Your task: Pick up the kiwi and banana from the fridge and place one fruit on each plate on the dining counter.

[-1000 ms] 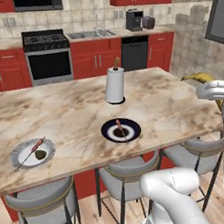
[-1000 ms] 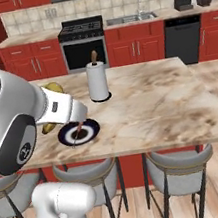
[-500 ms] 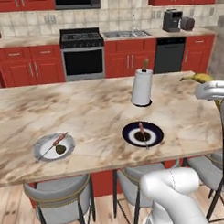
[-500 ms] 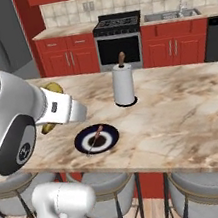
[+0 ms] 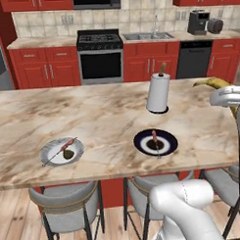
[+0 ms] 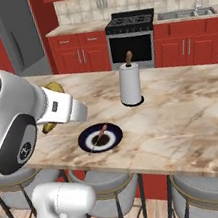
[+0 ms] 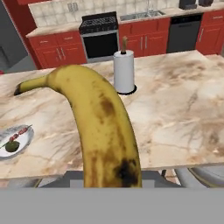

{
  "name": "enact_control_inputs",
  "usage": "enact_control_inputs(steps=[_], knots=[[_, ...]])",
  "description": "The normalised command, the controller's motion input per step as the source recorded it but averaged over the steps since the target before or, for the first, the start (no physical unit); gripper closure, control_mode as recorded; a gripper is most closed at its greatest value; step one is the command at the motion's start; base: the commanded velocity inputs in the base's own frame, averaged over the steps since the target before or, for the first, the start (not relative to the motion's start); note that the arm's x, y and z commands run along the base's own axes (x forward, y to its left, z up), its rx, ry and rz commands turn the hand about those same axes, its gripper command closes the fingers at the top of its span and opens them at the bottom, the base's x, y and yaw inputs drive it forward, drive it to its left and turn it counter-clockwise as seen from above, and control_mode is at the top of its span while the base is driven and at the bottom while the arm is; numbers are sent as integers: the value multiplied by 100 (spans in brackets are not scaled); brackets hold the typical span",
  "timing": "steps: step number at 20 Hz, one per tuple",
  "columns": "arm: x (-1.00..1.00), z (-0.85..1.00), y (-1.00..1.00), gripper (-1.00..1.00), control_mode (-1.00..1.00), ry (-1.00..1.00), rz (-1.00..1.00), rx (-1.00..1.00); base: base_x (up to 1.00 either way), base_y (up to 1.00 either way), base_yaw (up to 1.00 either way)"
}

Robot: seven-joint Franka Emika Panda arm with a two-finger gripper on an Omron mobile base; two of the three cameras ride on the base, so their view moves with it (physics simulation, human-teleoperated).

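The banana is pinched in the gripper, held in the air above the near edge of the counter, off to the right of both plates. In the hand view it rises large from the bottom, its stem curling left.

The kiwi already lies on the pale plate, beside a thin skewer. That half of the job looks done.

The dark plate sits near the counter's front edge, just in front of the paper towel roll. It carries a small stick-like item but no fruit, so by my reading it is where the banana belongs.

What remains: bring the banana over the dark plate, lower it and let go. The fridge stands well behind, and nothing more seems needed from it.
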Motion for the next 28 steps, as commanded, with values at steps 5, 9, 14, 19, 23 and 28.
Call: enact_control_inputs(steps=[5,9,14,19,23,28], knots=[[100,-68,0,100,-100,51,34,0,0,0,0],[99,-90,0,100,-100,62,44,0,0,0,0],[80,-88,0,100,-100,48,54,0,0,0,0],[51,-73,0,100,-100,22,50,0,0,0,0],[23,-57,-1,100,-100,0,35,0,0,0,0],[7,-58,-6,100,-100,-13,12,1,0,0,0]])
